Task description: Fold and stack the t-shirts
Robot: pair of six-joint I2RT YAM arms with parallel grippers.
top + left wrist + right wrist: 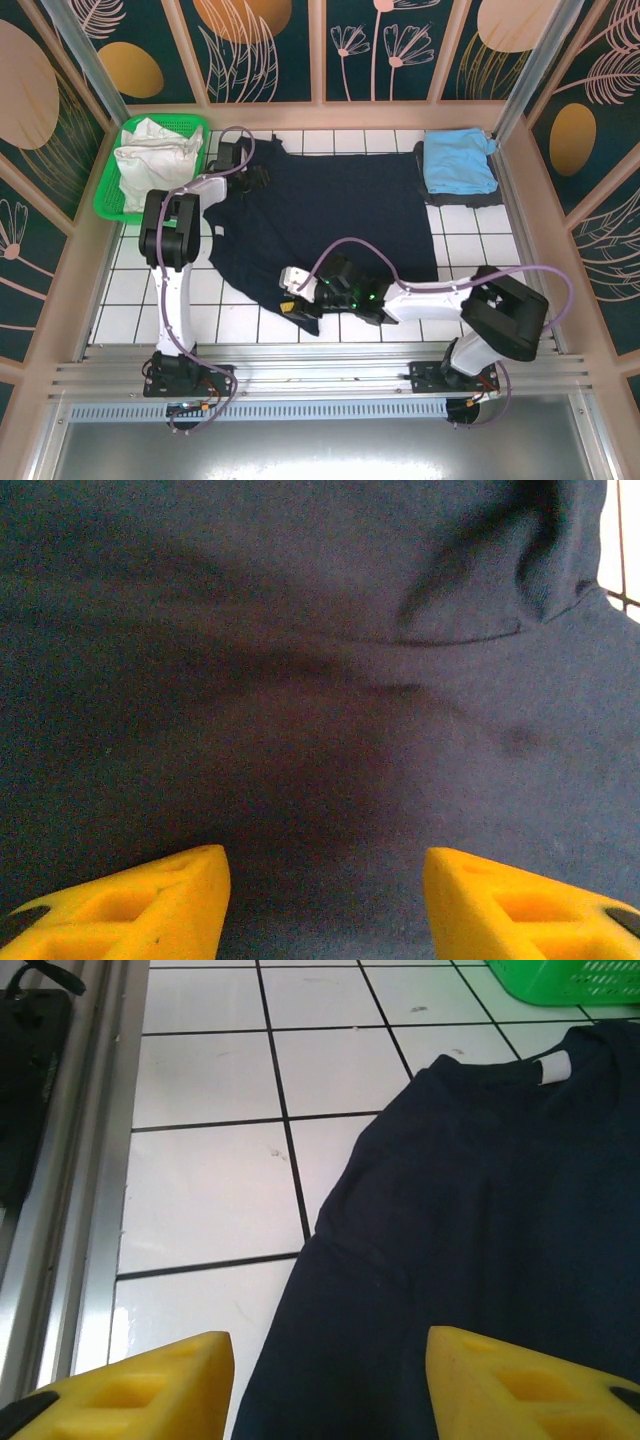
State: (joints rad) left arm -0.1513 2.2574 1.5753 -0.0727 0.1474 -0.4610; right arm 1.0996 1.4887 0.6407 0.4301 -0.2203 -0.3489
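Navy t-shirt point(340, 215) lies spread flat across the middle of the tiled table point(140, 290), and by my reading it lies sideways; its white neck label point(553, 1068) sits at the edge that faces the green basket point(103, 195), so the collar points to the left and the hem to the right, and the long axis runs left to right across the table.

Each arm has one end of that collar side; the left gripper point(252, 175) hovers over the far-left part of the cloth, just beside the basket, and the right gripper point(288, 302) reaches across to the near-left corner, where cloth meets bare tile.

In the left wrist view the left gripper point(325, 900) stands with its yellow fingers point(150, 900) apart and nothing between them; wrinkled navy cloth point(300, 680) lies straight ahead and below.

In the right wrist view the right gripper point(330, 1380) is likewise spread and empty; the shirt's edge point(480, 1240) runs between its fingers, with tile point(210, 1190) under the left finger and cloth under the right.

Judging from this, the next move is a pinch by the right gripper over at the right side of the shirt, while the left gripper stays open near its spot.

Elsewhere, the light blue t-shirt point(458, 160) rests folded at the far right corner; the white t-shirt point(150, 160) lies crumpled in the basket.
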